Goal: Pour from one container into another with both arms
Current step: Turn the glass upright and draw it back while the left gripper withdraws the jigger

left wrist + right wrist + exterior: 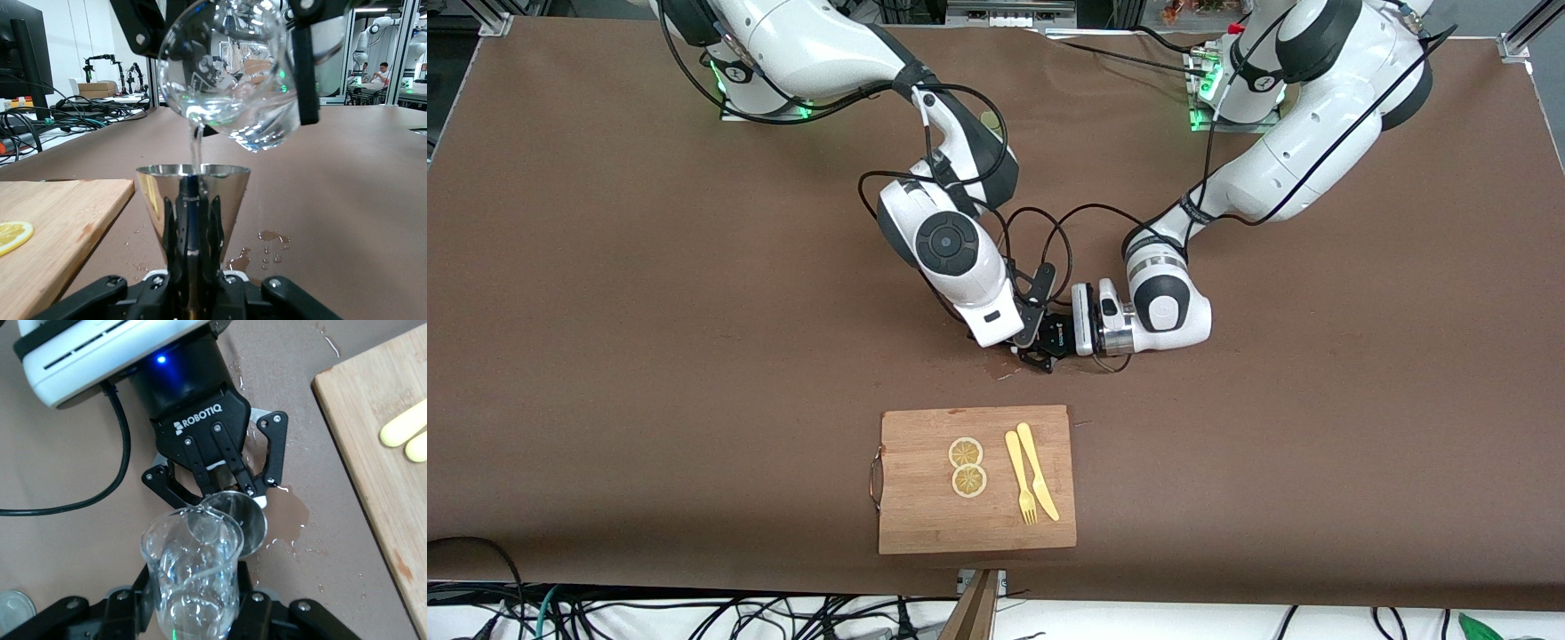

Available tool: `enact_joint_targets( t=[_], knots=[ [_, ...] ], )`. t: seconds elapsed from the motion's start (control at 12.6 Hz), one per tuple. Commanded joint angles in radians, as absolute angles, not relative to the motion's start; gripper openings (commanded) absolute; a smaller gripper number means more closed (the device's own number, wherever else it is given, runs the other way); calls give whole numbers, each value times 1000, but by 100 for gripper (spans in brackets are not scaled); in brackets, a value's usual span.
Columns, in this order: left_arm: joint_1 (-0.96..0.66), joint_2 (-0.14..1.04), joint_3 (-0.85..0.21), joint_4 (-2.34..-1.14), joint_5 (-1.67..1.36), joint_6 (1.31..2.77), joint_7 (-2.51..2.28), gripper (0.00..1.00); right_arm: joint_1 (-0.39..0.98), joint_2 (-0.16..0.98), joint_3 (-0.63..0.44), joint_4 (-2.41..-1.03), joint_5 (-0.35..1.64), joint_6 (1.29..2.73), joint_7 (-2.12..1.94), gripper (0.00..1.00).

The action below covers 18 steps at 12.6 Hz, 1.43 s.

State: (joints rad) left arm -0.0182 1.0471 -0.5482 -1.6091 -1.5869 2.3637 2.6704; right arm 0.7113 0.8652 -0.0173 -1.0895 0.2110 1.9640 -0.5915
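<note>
My left gripper (193, 230) is shut on the stem of a shiny metal cone cup (193, 190), which it holds upright just above the brown table. My right gripper (193, 603) is shut on a clear glass beaker (192, 570). The beaker (227, 73) is tilted over the cup, and a thin stream of water runs from its lip into the cup (245, 520). In the front view the two grippers meet at mid-table, left gripper (1040, 356) and right gripper (1036, 307), and both arms hide the containers.
Spilled water (270, 237) lies on the table (694, 356) beside the cup, with a puddle (291, 513). Nearer the front camera is a wooden cutting board (925, 516) with two lemon slices (967, 467), a yellow fork (1020, 476) and a knife (1039, 471).
</note>
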Motion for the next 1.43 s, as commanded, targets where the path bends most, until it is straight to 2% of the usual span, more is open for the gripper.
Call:
enact_joint_targets(
  t=[0.0, 0.87, 1.11, 1.35],
  knots=[
    [-26, 1063, -557, -1585, -1632, 2367, 2715, 0, 709, 859, -18, -1081, 195, 1957, -580, 15],
    [-12, 1051, -557, -1583, -1658, 2365, 2671, 0, 525, 838, 2, -1083, 481, 1951, -759, 16],
    [1, 1025, -546, -1583, -1655, 2365, 2616, 0, 430, 836, 2, -1083, 616, 1892, -941, 16],
    [24, 999, -528, -1586, -1648, 2356, 2533, 0, 319, 830, 2, -1083, 728, 1760, -1119, 16]
  ],
)
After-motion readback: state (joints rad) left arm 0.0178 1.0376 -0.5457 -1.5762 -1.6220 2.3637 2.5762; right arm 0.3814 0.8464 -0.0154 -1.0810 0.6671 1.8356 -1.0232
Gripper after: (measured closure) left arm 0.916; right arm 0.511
